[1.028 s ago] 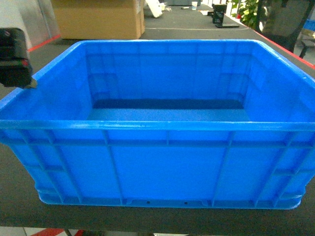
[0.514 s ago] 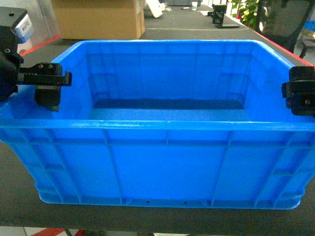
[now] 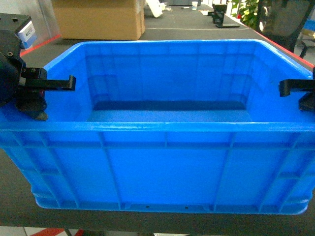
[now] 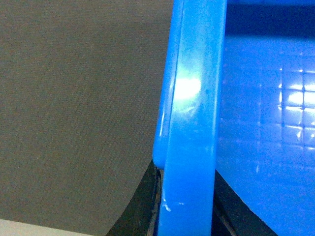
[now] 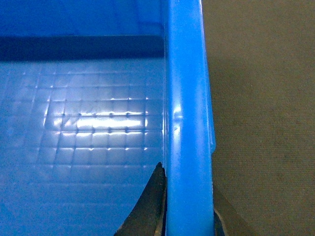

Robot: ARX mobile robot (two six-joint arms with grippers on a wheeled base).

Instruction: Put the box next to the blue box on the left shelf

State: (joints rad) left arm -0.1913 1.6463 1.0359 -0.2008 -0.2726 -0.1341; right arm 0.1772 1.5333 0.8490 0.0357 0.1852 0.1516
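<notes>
Two grippers straddled the box (image 3: 162,128), which sat on a dark tabletop (image 3: 15,196) close in front of the robot. From the head view only one black finger (image 3: 59,83) of the left gripper (image 3: 37,96) showed reaching over the rim, and the right gripper (image 3: 302,93) sat half out of frame. The wrist views showed more: each rim ran between dark fingers (image 5: 150,206), one inside the wall, one outside, pinching it. Bare tabletop lay outside both side walls. Beyond the far rim stood a cardboard carton (image 3: 98,19) and dark clutter (image 3: 219,14).
</notes>
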